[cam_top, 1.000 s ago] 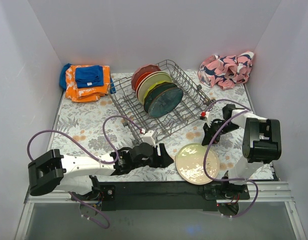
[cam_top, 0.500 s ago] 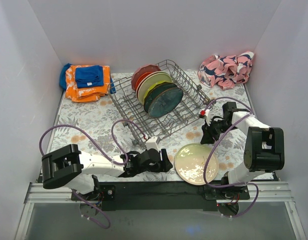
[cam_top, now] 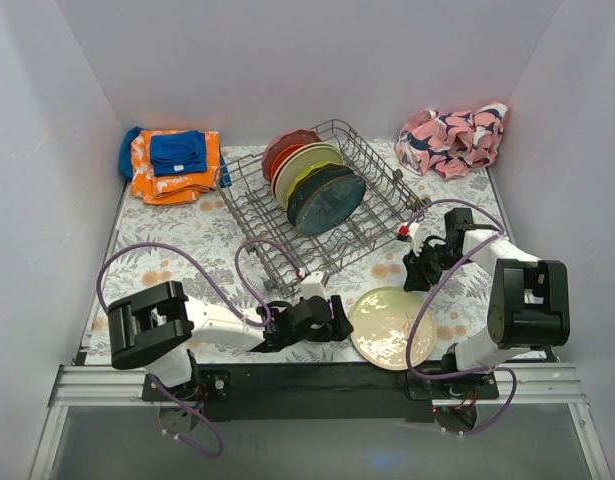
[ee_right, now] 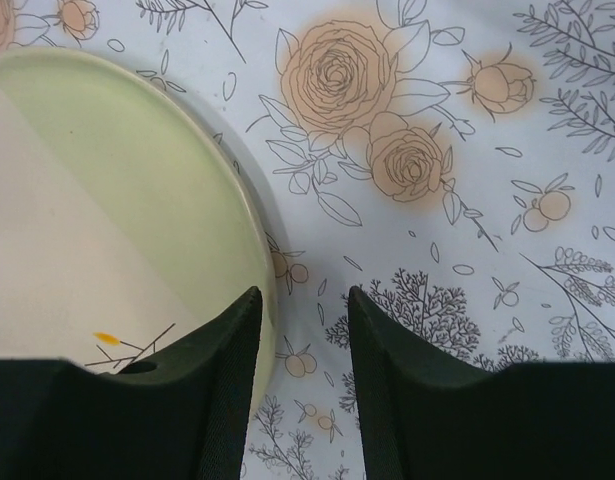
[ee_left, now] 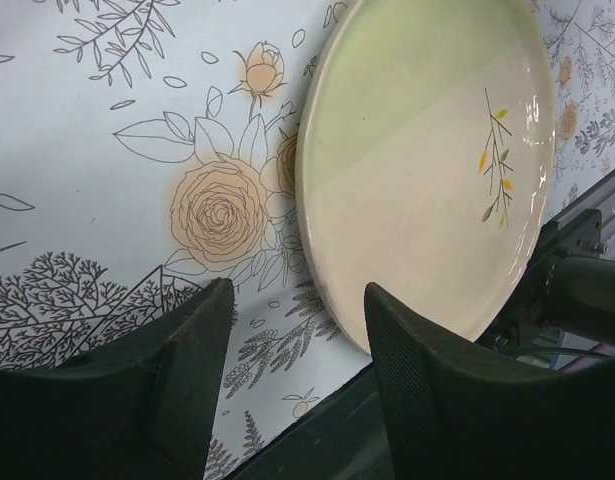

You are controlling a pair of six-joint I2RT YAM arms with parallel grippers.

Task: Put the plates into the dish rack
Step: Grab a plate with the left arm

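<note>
White-walled enclosure around a floral-print table (cam_top: 177, 240).

Cream plate (cam_top: 392, 327), twig mark on face:
- Lies flat close to the table's near edge, right of centre, between the two grippers.
- Sits well apart from the dish rack (cam_top: 252, 200), which stands mid-table toward the far edge and holds a row of upright plates (cam_top: 312, 185).

Left gripper (ee_left: 297, 290):
- Stands with fingers moderately apart, gripping nothing.
- Faces the plate's left rim. In the wrist view, shows that rim crossing the gap just ahead of the fingertips, with one finger overlapping the plate and the other over bare cloth.
- Contact with the rim: cannot tell.

Right gripper (ee_right: 303, 295):
- Stands with fingers parted to a narrow gap, empty.
- Points down at the table just beside the plate's far-right rim, with one finger over the rim edge, the other over bare cloth, and the gap itself over cloth.

Arm pose:
- Left: lies low, stretched rightward along the near edge, elbow block at the left, gripper level with the plate.
- Right: rises from the near-right base, folds at the upper block, then reaches left and down.

Change against one second earlier:
- Left elbow block now sits farther right, and the gripper closer to the plate.
- Right upper block now sits nearer the near edge, with the gripper in almost the same spot.
- Plate and rack remain in place.
</note>
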